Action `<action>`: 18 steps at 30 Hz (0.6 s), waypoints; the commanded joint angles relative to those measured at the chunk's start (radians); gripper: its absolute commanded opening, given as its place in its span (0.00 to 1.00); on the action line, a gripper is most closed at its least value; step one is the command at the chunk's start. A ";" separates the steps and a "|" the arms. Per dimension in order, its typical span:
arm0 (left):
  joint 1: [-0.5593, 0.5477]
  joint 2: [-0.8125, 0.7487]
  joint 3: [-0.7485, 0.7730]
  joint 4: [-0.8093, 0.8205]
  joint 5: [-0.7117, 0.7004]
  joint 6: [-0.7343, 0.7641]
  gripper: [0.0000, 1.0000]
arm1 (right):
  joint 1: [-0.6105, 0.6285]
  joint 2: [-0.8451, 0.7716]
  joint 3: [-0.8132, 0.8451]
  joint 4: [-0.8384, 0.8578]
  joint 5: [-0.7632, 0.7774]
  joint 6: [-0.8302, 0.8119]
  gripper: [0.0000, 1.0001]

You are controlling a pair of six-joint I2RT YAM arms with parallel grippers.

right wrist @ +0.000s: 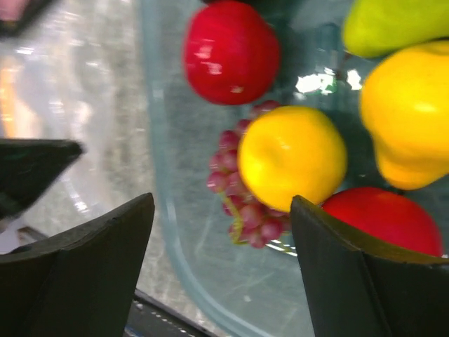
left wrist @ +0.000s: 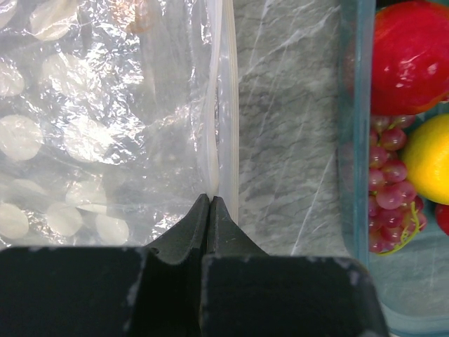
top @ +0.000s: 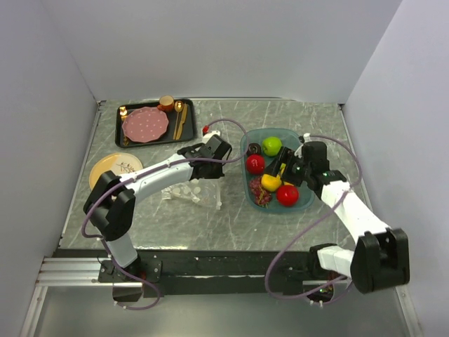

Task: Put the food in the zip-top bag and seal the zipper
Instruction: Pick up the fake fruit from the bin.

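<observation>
Clear white-spotted bag [left wrist: 91, 140], teal tray [left wrist: 349, 84], red fruit [right wrist: 231, 53], yellow fruit [right wrist: 291, 158], pink-purple grapes [left wrist: 389, 189]

No legible txt, labels, brands, nos. or signs on zip-top bag [left wrist: 105, 126], food [right wrist: 291, 158] or teal tray [right wrist: 203, 270].

Blk tray [top: 154, 143] w/ pink plate [top: 145, 124], orange cup [top: 166, 103] — yellow plate [top: 114, 167] nearby; teal tray [top: 303, 205].

One green fruit [top: 271, 146], one grape bunch [left wrist: 389, 184], one bag [left wrist: 105, 126].
</observation>
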 commanded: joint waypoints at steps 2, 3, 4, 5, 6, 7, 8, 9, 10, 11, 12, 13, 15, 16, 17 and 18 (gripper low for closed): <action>-0.006 -0.029 0.014 0.042 0.026 0.002 0.01 | 0.030 0.100 0.123 -0.123 0.121 -0.103 0.83; -0.006 -0.030 0.014 0.042 0.028 0.003 0.01 | 0.044 0.112 0.138 -0.137 0.132 -0.114 0.86; -0.006 -0.030 0.013 0.045 0.031 0.003 0.01 | 0.049 0.133 0.146 -0.156 0.169 -0.122 0.87; -0.006 -0.032 0.008 0.046 0.031 0.003 0.01 | 0.058 0.144 0.152 -0.166 0.183 -0.122 0.87; -0.006 -0.033 0.005 0.048 0.032 0.002 0.01 | 0.075 0.157 0.164 -0.170 0.195 -0.128 0.88; -0.006 -0.035 0.003 0.048 0.032 0.002 0.01 | 0.085 0.186 0.174 -0.189 0.213 -0.137 0.89; -0.006 -0.035 0.005 0.048 0.034 0.003 0.01 | 0.093 0.201 0.183 -0.199 0.241 -0.142 0.89; -0.005 -0.036 0.005 0.048 0.034 0.005 0.01 | 0.102 0.216 0.201 -0.208 0.267 -0.143 0.89; -0.005 -0.036 0.006 0.048 0.034 0.006 0.01 | 0.125 0.239 0.207 -0.223 0.288 -0.142 0.89; -0.005 -0.038 0.009 0.046 0.032 0.008 0.01 | 0.128 0.250 0.212 -0.225 0.308 -0.143 0.89; -0.005 -0.039 0.013 0.045 0.031 0.008 0.01 | 0.139 0.261 0.217 -0.228 0.319 -0.143 0.89; -0.005 -0.041 0.013 0.045 0.031 0.009 0.01 | 0.147 0.276 0.214 -0.217 0.325 -0.137 0.90; -0.005 -0.045 0.013 0.046 0.031 0.012 0.01 | 0.154 0.296 0.217 -0.219 0.344 -0.133 0.90; -0.005 -0.047 0.011 0.048 0.031 0.014 0.01 | 0.158 0.318 0.220 -0.220 0.344 -0.133 0.90; -0.005 -0.049 0.013 0.042 0.029 0.014 0.01 | 0.158 0.328 0.224 -0.225 0.344 -0.133 0.90; -0.005 -0.050 0.014 0.040 0.026 0.014 0.01 | 0.161 0.336 0.235 -0.240 0.348 -0.130 0.90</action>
